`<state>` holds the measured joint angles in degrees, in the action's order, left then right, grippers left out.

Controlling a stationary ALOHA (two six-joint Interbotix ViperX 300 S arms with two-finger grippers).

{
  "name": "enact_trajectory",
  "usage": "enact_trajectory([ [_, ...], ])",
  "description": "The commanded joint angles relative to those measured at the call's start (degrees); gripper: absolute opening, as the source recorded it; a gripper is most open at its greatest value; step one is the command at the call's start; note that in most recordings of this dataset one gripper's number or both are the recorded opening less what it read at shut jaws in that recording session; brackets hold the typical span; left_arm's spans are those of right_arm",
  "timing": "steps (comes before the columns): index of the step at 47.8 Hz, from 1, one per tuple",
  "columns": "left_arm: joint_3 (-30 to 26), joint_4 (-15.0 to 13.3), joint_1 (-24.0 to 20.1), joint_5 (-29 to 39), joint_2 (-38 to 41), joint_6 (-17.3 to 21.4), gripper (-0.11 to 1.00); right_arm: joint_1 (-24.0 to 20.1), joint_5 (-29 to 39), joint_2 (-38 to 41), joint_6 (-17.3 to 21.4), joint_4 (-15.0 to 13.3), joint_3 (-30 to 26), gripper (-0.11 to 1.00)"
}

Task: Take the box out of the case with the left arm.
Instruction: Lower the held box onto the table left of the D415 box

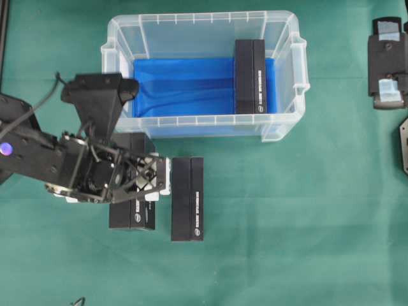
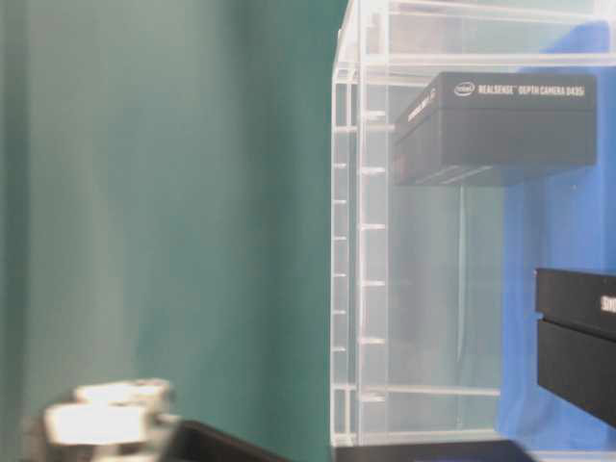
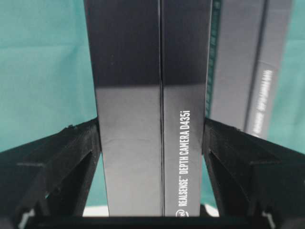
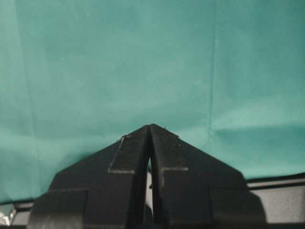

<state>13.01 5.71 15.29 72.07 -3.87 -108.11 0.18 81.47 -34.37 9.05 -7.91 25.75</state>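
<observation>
Green cloth point(image 1: 287, 223) covers the whole table, and on it at about twelve o'clock sits the clear plastic case point(image 1: 284, 131) with its blue lining point(image 1: 185, 86). One black box point(image 1: 250, 76) is left inside, lying against the case's three o'clock wall. Two more black boxes are already out, just below the case, side by side, around seven o'clock from it: a free one point(image 1: 187, 199) and, at its nine o'clock, the one the left arm is on point(image 1: 131, 215).

The left gripper point(image 1: 148, 182) straddles that box point(image 3: 152, 105); in the wrist view its fingers point(image 3: 76, 152) press both long sides, so it is pinching the box, which is well above the cloth. I'd say this box is as good as delivered: what remains is to lower it to the cloth, let go and lift clear, and then, if every box is meant, fetch the last one from the case.

Up at two o'clock the right gripper point(image 4: 150, 143) is parked over bare cloth, its tips pressed together on nothing.
</observation>
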Motion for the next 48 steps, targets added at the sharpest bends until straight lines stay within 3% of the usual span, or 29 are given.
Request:
enact_trajectory([
  [1,2.4,0.0,0.7,-4.1,-0.9,-0.1,0.63,-0.1,-0.3,0.1,0.0,0.0,-0.5,0.03],
  [22,11.4,-0.3,1.3,-14.7,2.2,-0.1,0.63,-0.1,-0.3,0.1,0.0,-0.1,-0.5,0.03],
  [48,14.5,-0.4,1.4,-21.4,3.2,0.1,0.63,-0.1,-0.3,0.1,0.0,-0.1,-0.5,0.03],
])
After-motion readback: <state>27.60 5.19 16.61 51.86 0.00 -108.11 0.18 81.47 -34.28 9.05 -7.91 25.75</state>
